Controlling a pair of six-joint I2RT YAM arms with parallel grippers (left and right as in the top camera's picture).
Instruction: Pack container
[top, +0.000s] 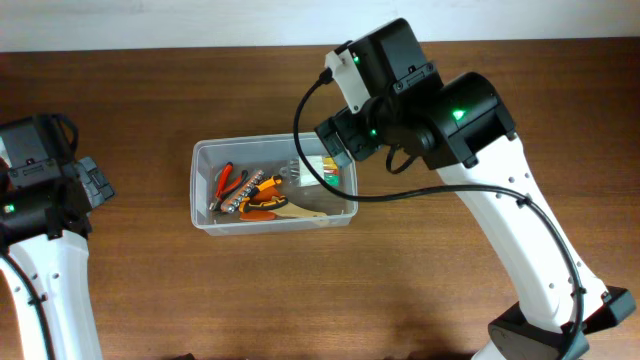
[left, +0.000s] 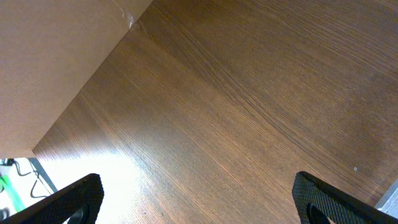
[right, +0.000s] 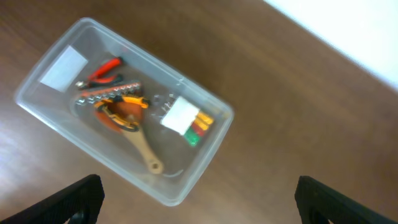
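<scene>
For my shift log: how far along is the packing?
Done: pliers, bit set, wooden-handled tool and white pack lie in the container. In hand: nothing; left gripper and right gripper are open, empty. Left: no other tools visible outside it, so probably little.

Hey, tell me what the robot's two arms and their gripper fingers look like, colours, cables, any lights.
Both arms have smooth white shells and bulky black joint housings. The right arm shows a green light, a thin black cable looping off it, and a white block near the wrist. The left arm looks much the same, but with no white block clearly visible. The fingers are black and finely textured.
</scene>
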